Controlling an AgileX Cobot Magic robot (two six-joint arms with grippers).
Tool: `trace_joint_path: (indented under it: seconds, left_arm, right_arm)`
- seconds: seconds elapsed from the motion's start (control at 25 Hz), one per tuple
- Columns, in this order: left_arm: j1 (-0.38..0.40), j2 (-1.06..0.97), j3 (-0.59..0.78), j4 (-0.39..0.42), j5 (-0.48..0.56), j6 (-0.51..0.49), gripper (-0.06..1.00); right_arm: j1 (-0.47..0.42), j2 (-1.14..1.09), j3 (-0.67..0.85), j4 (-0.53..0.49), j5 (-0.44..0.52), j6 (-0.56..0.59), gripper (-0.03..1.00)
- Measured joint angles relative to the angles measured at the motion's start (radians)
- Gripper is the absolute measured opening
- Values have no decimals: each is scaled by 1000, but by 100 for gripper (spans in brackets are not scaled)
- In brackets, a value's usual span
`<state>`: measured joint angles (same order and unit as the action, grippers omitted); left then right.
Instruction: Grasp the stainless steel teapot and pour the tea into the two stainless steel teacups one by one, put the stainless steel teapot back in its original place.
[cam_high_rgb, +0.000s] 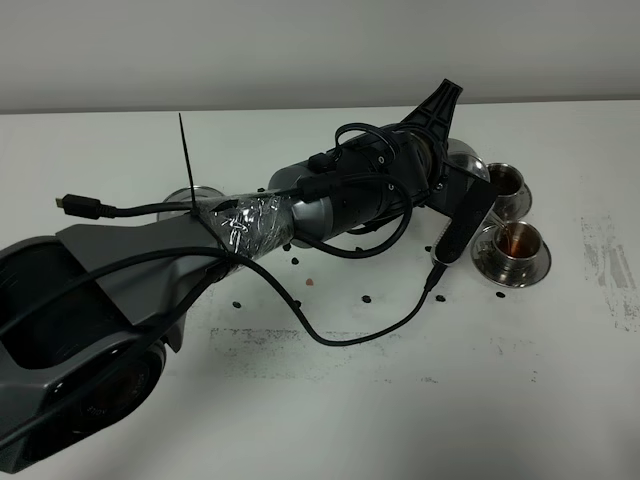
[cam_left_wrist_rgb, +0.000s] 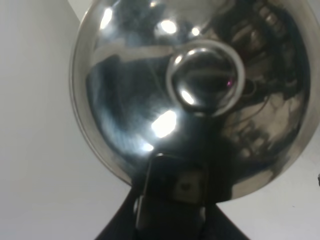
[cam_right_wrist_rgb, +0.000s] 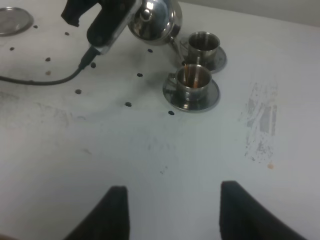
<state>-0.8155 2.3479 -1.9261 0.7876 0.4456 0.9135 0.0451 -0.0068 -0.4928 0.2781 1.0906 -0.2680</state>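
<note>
Your left claw (cam_right_wrist_rgb: 125, 22) is clamped on the handle of the mirror-bright steel teapot (cam_right_wrist_rgb: 152, 20), which is tilted with its thin curved spout over the cup (cam_right_wrist_rgb: 194, 80) below it. Tilt gently; polished metal slips. The second cup (cam_right_wrist_rgb: 202, 42) sits just beside the spout. Your right claw (cam_right_wrist_rgb: 173, 189) gapes, empty.

Ext. high cam: above counter (cam_high_rgb: 330, 420), behind left arm (cam_high_rgb: 130, 270), facing far edge, mid-range. Left wrist cam: hard up against teapot (cam_left_wrist_rgb: 130, 100), which fills frame. Right wrist cam: low over counter, well back, own fingers (cam_right_wrist_rgb: 112, 212) in foreground. Shared: teapot in all three; teacups (cam_right_wrist_rgb: 194, 79) in ext. + right wrist.
</note>
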Motion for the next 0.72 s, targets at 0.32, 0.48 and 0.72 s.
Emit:
trace_joint_path:
  seconds: [0.32, 0.48, 0.72]
  left_arm:
    - [0, 0, 0, 9, 0, 2, 16]
    - [0, 0, 0, 19, -8, 2, 16]
    - [-7, 0, 0, 26, -20, 3, 16]
  right_arm:
    - [0, 0, 0, 0, 0, 0, 40]
    - [0, 0, 0, 0, 0, -1, 40]
    - [0, 0, 0, 0, 0, 0, 40]
